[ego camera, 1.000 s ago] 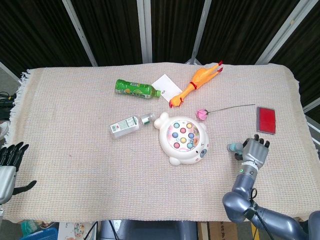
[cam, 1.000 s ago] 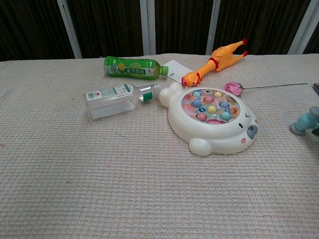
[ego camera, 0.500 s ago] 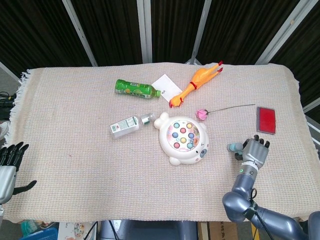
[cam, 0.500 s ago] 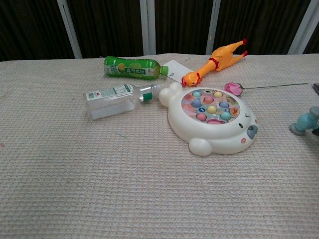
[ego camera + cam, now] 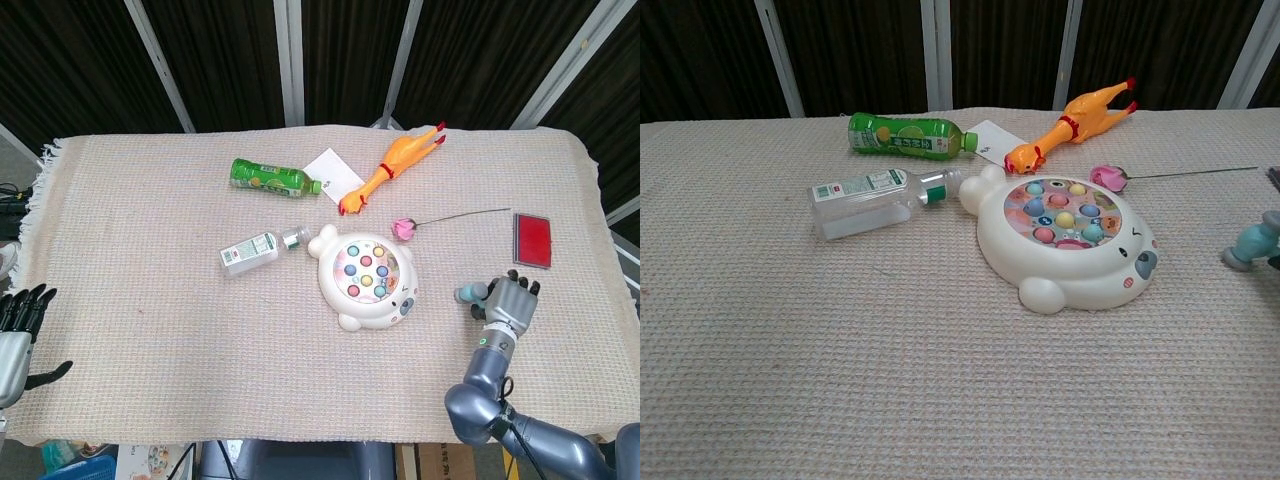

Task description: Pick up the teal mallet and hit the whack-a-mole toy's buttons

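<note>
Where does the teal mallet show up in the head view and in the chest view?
Head view: teal mallet at lower right, mostly covered by the right hand, its end poking out to the left.
Chest view: mallet cut off by the right edge; hand not shown.
Shared landmark: whack-a-mole toy, left of the mallet in both.

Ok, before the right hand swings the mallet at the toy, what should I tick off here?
1. Right hand over teal mallet: ok.
2. Firm grip on mallet: cannot tell, the hand covers most of it.
3. Mallet lifted off the cloth: not yet.
4. Whack-a-mole toy flat, buttons up: ok.
5. Path from mallet to toy free: ok; pink rose lies beyond it.
6. Left hand well away from toy: ok.
</note>
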{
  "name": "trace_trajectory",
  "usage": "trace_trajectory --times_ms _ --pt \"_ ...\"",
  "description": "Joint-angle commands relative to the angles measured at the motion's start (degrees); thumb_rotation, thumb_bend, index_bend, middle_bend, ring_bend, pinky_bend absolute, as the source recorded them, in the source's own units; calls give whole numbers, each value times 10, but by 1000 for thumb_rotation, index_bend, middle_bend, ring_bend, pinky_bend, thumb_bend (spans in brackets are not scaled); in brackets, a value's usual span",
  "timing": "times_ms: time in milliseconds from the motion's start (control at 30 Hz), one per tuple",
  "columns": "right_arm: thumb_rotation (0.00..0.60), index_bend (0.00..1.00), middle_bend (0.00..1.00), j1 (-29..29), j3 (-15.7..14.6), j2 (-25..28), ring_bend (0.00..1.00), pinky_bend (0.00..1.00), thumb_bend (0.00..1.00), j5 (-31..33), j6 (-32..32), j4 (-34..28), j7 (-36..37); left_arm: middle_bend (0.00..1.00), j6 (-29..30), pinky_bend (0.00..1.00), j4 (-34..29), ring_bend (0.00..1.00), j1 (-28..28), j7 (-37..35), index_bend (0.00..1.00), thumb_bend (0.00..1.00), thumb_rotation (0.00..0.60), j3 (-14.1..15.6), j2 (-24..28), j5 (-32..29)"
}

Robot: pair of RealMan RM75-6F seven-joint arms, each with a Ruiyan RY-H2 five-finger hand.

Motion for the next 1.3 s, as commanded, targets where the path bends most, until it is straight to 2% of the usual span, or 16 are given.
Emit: trace_trajectory --times_ms 33,1300 --pt "600 613 167 0 0 0 135 61 319 0 0 0 -1 0 -1 0 0 0 0 0 71 0 600 0 0 0" --pt "600 585 166 -1 0 -2 135 61 319 0 -10 0 -11 0 -4 0 -2 0 -2 3 71 0 600 0 1 -4"
